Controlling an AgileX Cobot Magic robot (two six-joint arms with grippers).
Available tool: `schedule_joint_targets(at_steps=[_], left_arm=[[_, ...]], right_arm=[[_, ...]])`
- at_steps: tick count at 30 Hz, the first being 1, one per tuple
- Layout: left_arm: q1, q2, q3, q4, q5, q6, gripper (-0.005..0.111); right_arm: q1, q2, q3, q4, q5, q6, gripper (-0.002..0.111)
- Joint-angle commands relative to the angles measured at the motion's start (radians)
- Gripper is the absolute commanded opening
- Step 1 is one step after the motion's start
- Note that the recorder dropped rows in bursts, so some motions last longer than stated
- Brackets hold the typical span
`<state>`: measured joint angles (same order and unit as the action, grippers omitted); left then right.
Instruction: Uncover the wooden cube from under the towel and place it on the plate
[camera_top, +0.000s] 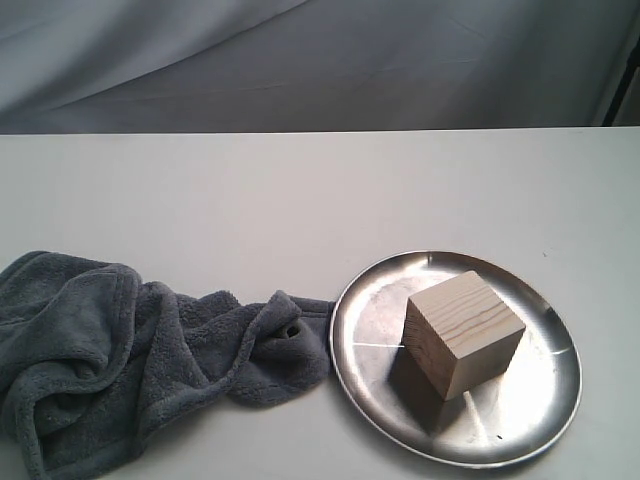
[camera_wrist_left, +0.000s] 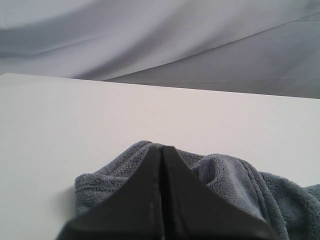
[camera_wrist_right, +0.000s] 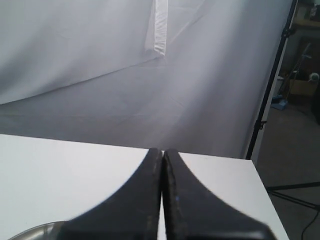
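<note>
Wooden cube (camera_top: 463, 333) on plate (camera_top: 368, 302); towel (camera_top: 120, 350) touching rim

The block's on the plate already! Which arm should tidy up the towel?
Probably left: the left tool is right by the towel; the right tool is over by the plate instead.

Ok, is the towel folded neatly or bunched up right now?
Bunched up: the towel lies in crumpled, twisted folds on the table beside the plate.
</note>
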<state>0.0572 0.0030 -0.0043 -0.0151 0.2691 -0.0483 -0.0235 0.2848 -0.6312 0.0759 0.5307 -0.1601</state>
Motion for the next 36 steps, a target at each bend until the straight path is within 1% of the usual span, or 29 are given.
schedule_joint_targets(at_steps=[1,10,15,18,20,23,28,33,36], left_arm=[[0.0,-0.003,0.004,-0.004,-0.01,0.001,0.0],[0.0,-0.003,0.004,-0.004,-0.01,0.001,0.0],[0.0,-0.003,0.004,-0.004,-0.01,0.001,0.0],[0.0,-0.003,0.004,-0.004,-0.01,0.001,0.0],[0.0,-0.003,0.004,-0.004,-0.01,0.001,0.0],[0.0,-0.003,0.004,-0.004,-0.01,0.001,0.0],[0.0,-0.003,0.004,-0.004,-0.01,0.001,0.0],[0.0,-0.003,0.004,-0.004,-0.01,0.001,0.0],[0.0,-0.003,0.004,-0.004,-0.01,0.001,0.0]], right_arm=[[0.004,-0.096,0.005,0.003,0.053,-0.012,0.0],[0.004,-0.282,0.005,0.015,0.165,-0.012,0.0],[0.004,-0.285,0.001,0.015,0.214,-0.01,0.0],[0.004,-0.285,0.003,0.015,0.215,-0.012,0.0],[0.004,-0.285,0.011,0.007,0.186,-0.012,0.0],[0.004,-0.285,0.038,0.007,0.089,-0.012,0.0],[0.004,-0.285,0.171,0.003,-0.126,-0.018,0.0],[0.004,-0.263,0.303,0.005,-0.186,-0.018,0.0],[0.004,-0.252,0.368,0.011,-0.192,-0.016,0.0]])
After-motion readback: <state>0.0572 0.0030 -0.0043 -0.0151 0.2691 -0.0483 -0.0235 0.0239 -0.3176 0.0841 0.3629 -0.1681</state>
